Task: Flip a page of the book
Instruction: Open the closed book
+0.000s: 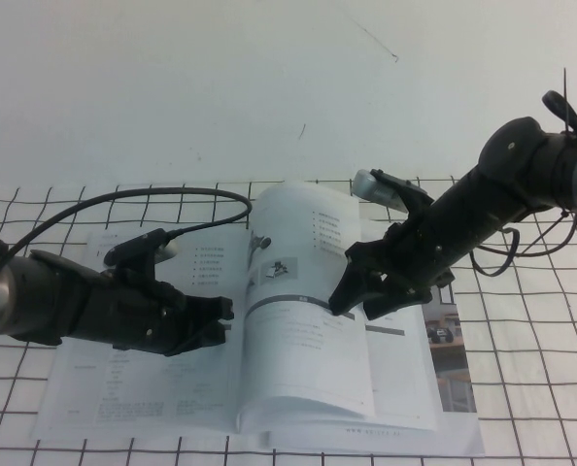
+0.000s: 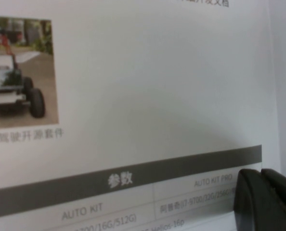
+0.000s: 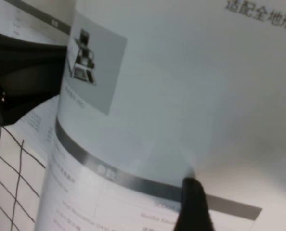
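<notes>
The book (image 1: 123,388) lies open on the gridded table. The page (image 1: 303,291), with a small robot photo, a dark grey bar and a table, stands lifted and curved over the spine. My right gripper (image 1: 345,296) is at the page's right edge, open. In the right wrist view one dark finger (image 3: 193,204) lies against the page (image 3: 181,86); the other finger is hidden behind the paper. My left gripper (image 1: 222,316) is shut and empty, low over the left-hand page beside the spine. Its fingers (image 2: 249,197) sit close before a printed leaf (image 2: 148,96).
A white mat with a black grid (image 1: 541,388) covers the table under the book. The left arm's black cable (image 1: 172,194) arches over the book's far left corner. The left gripper's dark body shows in the right wrist view (image 3: 22,72), just past the lifted page.
</notes>
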